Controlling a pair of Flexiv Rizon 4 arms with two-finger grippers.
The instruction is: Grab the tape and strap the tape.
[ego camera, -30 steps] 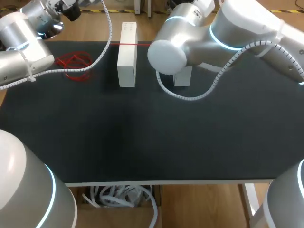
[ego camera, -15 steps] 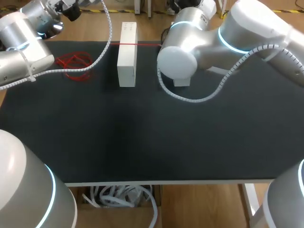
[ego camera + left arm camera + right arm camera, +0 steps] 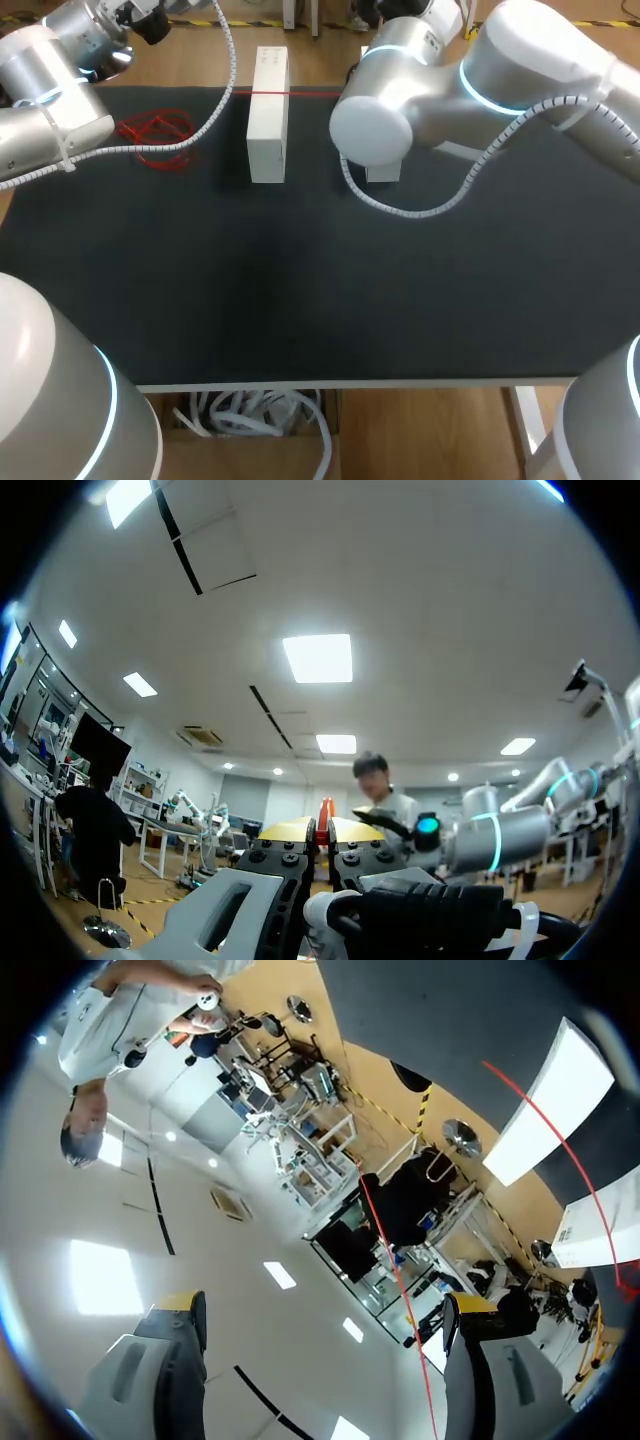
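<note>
- The black table point(image 3: 300, 300) fills most of the head view.
- The right arm point(image 3: 430, 90) comes in from 2 o'clock. Its elbow sits at 12 o'clock, over the far side.
- The left arm point(image 3: 50, 100) is at 10 o'clock.
- A tall white box point(image 3: 267, 120) lies at 11 o'clock. Its long side points from 12 to 6.
- A small white box point(image 3: 384, 172) peeks out from under the right arm's elbow.
- The red tape point(image 3: 290, 93) is a thin line along the far edge. It runs from 9 to 3 and crosses the tall box's far end.
- A loose red tangle point(image 3: 155, 135) lies at 10 o'clock, near the left arm.
- The right gripper point(image 3: 324, 1305) is spread wide. The tape runs between its fingers and touches neither.
- The left gripper point(image 3: 322, 830) points up at the ceiling. Its tips are pressed close together, with a bit of red pinched between them.
</note>
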